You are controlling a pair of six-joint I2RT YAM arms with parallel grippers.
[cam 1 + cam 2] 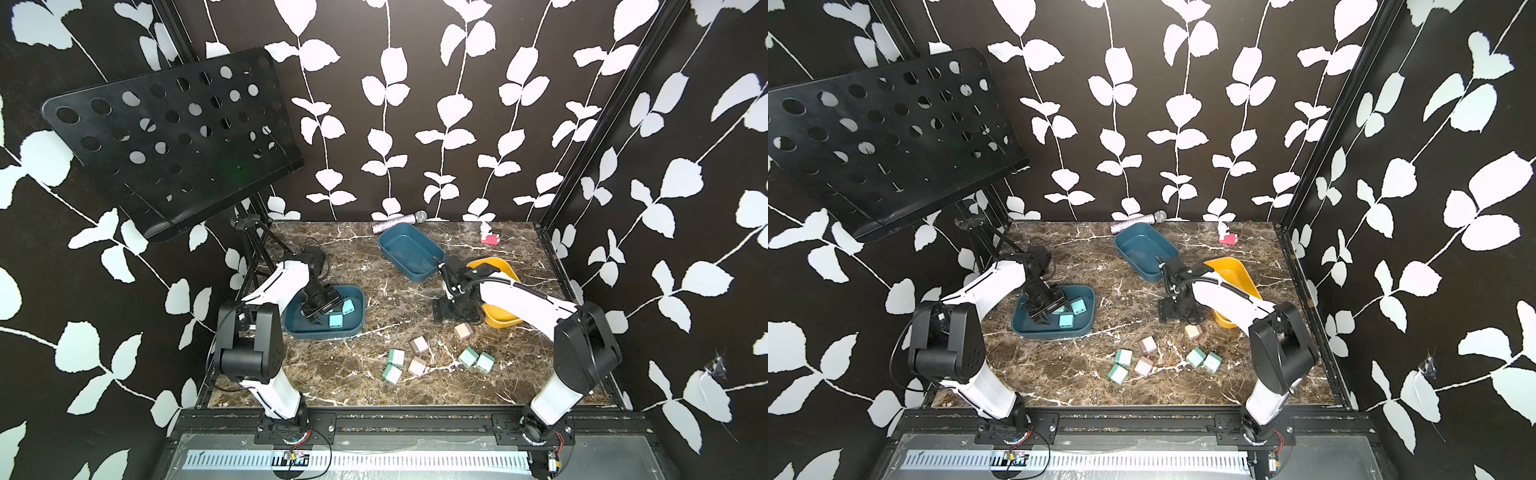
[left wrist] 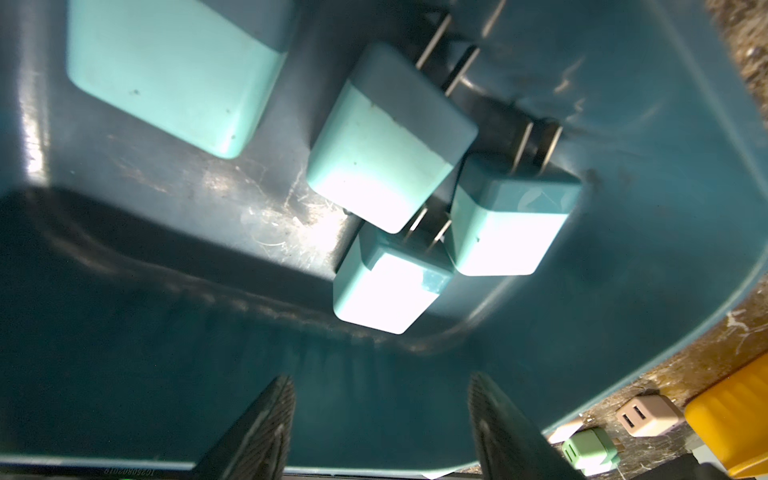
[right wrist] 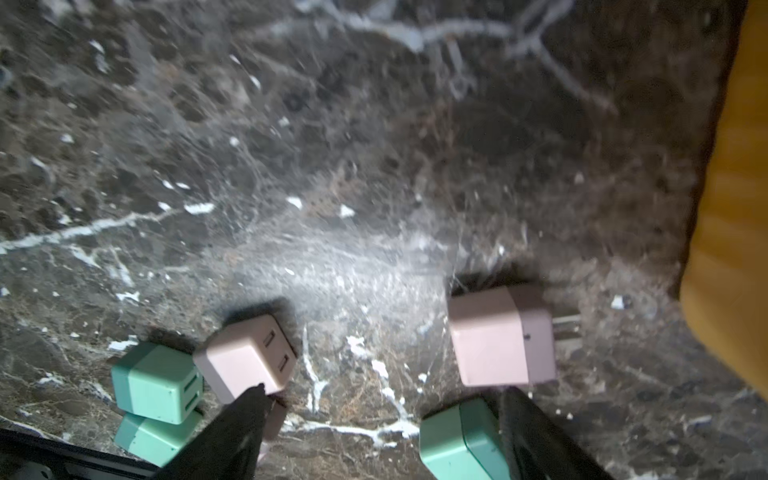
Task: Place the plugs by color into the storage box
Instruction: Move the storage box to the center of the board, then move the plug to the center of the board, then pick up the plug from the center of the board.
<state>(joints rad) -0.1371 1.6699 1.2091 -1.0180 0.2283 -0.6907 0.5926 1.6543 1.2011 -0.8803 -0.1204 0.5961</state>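
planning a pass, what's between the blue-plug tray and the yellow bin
The right gripper, over otherwise bare marble tabletop; both top views show it.

Light blue cube plugs [image 1: 336, 320]: in both top views the left gripper [image 1: 316, 313] covers part of the group in the near dark teal plastic tray [image 1: 353, 329]. In the left wrist view one plug [image 2: 174, 75] is cut by the picture's edge.
Yellow plastic tray [image 1: 496, 265]: the right arm [image 1: 519, 301] covers its middle in both top views. It is blurred and cut off in the right wrist view.
Mint green cube plug [image 3: 451, 440]: half behind a finger of the right gripper [image 3: 382, 390], cut by the edge.
Pinkish beige cube plug [image 3: 277, 419]: only a sliver shows past the other finger.
Small red-and-white object [image 1: 489, 237]: too small to identify.
Glittery cylinder with mesh head [image 1: 384, 227]: partly behind the far dark teal plastic tray [image 1: 430, 245].
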